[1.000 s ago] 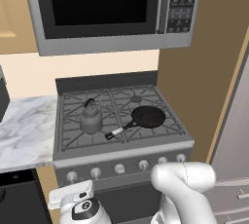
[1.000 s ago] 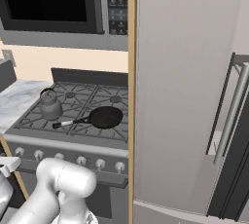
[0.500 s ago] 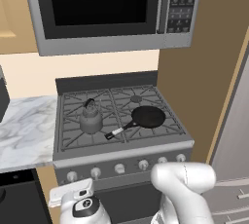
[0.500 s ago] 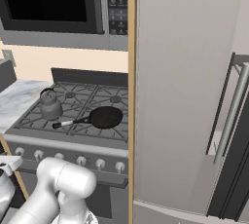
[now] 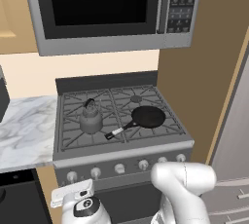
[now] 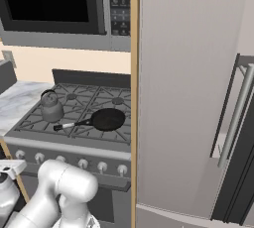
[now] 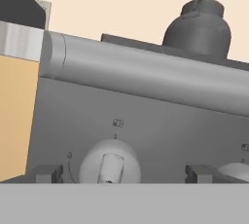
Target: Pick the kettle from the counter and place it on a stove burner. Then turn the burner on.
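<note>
- Hand view, low before the stove front: the gripper (image 7: 124,173) has its two dark fingertips (image 7: 46,172) spread wide apart, holding nothing, with a round front knob (image 7: 110,163) between them.
- Up beyond the stove's front edge, the kettle (image 7: 198,27) sits well apart from the hand.
- Left base view: the kettle (image 5: 90,118) stands on the front-left stove burner (image 5: 83,129), beside a black frying pan (image 5: 147,117).
- Left of the stove runs the marble counter (image 5: 25,129).
</note>
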